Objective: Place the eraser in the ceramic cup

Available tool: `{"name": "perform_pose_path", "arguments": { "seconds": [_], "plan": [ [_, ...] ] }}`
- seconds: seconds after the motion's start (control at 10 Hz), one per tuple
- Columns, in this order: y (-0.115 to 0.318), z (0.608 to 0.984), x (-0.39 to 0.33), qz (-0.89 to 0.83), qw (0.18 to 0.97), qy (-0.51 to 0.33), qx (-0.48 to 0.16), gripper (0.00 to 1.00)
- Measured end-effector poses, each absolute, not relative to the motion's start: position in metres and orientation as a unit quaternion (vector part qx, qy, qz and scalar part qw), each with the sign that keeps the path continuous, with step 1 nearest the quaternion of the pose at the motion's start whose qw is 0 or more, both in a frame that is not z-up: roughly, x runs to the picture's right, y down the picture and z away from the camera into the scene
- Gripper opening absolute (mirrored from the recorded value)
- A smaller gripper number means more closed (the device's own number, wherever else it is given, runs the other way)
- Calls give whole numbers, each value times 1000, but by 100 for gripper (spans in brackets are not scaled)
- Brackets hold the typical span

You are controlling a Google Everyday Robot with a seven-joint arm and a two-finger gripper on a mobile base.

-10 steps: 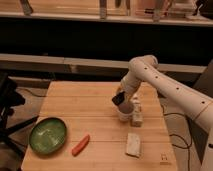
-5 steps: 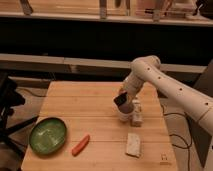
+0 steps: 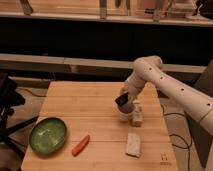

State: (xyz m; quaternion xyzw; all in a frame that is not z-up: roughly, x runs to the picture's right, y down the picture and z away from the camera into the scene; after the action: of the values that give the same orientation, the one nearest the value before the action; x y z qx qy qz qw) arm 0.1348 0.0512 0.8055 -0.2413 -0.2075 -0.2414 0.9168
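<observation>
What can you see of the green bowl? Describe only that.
The green bowl is round and shallow, with a darker rim and a paler, mottled inside that looks glazed. It sits upright and looks empty, near the front left corner of the wooden table. Nothing touches it; an orange carrot-like thing lies just to its right. The gripper is far off, over the cup.

Warm, dim indoor light — the wooden table (image 3: 90,115) is brightest, the background dark. Soft blur throughout; the gripper (image 3: 123,101) above the table's right side looks shadowed — no glare.
</observation>
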Motion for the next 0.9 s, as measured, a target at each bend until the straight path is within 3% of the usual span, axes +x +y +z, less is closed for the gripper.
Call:
{"name": "perform_pose_path", "arguments": {
  "seconds": [0.4, 0.5, 0.9],
  "plan": [
    [51, 804, 139, -241, 916, -208, -244, 76],
    [51, 804, 139, -241, 916, -208, -244, 80],
    [51, 803, 143, -241, 916, -208, -246, 80]
  ]
}}
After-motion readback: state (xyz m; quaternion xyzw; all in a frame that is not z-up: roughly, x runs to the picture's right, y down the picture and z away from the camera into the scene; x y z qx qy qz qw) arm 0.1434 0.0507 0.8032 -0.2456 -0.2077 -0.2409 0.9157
